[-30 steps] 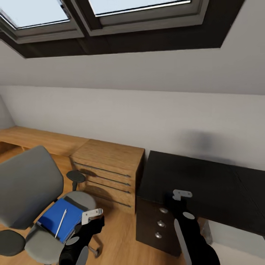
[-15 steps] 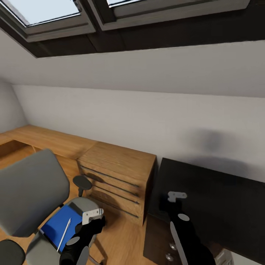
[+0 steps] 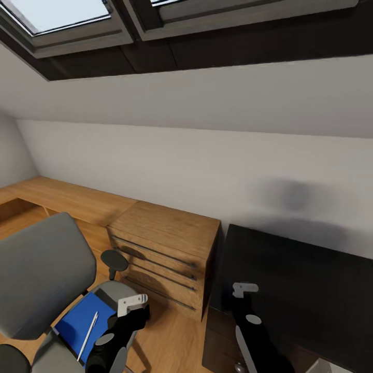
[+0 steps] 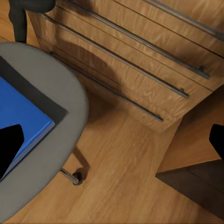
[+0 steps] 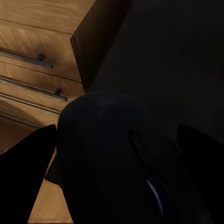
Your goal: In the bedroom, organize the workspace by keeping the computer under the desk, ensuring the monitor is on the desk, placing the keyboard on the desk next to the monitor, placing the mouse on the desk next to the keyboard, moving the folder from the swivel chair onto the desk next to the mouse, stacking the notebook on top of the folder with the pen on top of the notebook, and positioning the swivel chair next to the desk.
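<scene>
right claw point(image 3: 244, 288) gripped the mouse point(image 5: 114, 163) over the tabletop point(image 3: 305, 274) to set it down | left claw point(image 3: 130, 303) wide open at 7 o'clock by the folder point(image 3: 77, 324)

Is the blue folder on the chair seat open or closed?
Closed: the folder lies flat on the swivel chair seat as one blue cover, a pen on top.

The grey upholstered swivel chair point(image 3: 41, 280) and bright blue flat folder point(image 3: 83, 321) run off the head view's edge; the thin pale stick point(image 3: 88, 329) on it may be the pen.
</scene>
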